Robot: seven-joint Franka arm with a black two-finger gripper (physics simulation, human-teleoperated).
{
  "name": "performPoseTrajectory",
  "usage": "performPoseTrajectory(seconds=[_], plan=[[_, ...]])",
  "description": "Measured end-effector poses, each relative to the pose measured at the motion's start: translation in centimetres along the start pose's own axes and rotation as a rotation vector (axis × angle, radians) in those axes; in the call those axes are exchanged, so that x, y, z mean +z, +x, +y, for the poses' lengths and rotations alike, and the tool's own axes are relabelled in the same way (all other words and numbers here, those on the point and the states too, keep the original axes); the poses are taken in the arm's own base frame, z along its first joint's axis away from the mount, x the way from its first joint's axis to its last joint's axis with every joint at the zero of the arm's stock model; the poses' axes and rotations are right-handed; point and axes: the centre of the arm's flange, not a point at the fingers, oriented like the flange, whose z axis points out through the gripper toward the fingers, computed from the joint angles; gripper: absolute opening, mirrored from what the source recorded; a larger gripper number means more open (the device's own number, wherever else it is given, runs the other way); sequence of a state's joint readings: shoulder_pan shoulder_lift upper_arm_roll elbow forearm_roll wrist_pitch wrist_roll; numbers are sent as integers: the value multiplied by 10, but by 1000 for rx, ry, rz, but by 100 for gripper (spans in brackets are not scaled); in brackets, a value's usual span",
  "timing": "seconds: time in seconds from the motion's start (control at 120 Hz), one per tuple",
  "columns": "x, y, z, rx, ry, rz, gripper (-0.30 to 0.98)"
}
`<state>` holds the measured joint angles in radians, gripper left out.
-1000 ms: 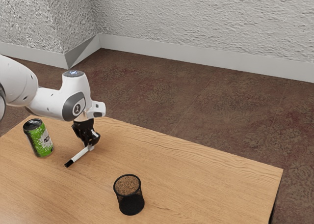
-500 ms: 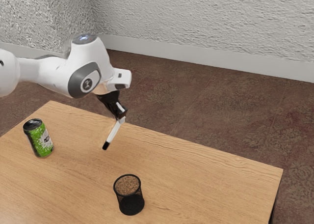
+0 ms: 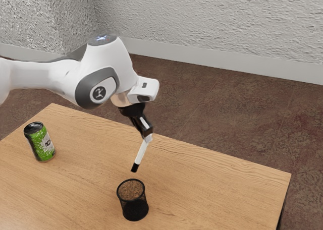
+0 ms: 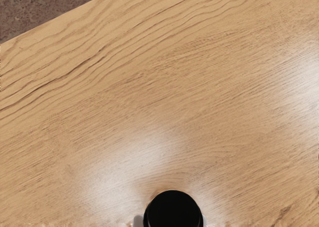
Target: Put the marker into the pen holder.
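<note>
Rough pale wall point(image 3: 212, 28) and brown patterned carpet point(image 3: 217, 114) beyond the jaws; wooden table point(image 3: 202, 182) beneath. Gripper point(image 3: 147, 136) clamped on the marker point(image 3: 141, 153) near its upper end. Marker clear of the tabletop, slanting down from the jaws, black end lowest. Wrist view: round black end point(image 4: 173, 212) close under the hand, probably the marker's.

Step in hand, as judged: carrying to the pen holder point(image 3: 135, 211). Holder upright, below the jaws and nearer the exterior camera, slightly to the exterior view's left of them. Marker's low end near the rim but outside it; exact gap in depth impossible to tell. Next: keep the height, bring the low end over the mouth, ease the marker closer to upright, then lower and let go. Risk of catching the rim and tipping the holder if lowered too soon or too slanted.

Edges: long far edge of the table behind the jaws, short edge well off to the exterior view's right. Open wood between jaws and that short edge, good for a correction. Soda can point(image 3: 41, 143) well apart from the jaws, to the exterior view's left, outside the likely path.
</note>
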<state>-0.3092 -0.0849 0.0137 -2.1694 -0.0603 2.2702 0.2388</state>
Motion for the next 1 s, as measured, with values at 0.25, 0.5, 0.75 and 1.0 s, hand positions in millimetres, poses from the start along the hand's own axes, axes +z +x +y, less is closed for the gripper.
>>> performPoseTrajectory(seconds=[0.25, 0.5, 0.75, 1.0], plan=[[2, -20, 29, 18, -12, -37, -10], [21, -38, 31, -12, -19, -92, -10], [46, -55, 34, -40, -37, -155, 15], [-137, 37, -48, -49, 67, 42, 52]])
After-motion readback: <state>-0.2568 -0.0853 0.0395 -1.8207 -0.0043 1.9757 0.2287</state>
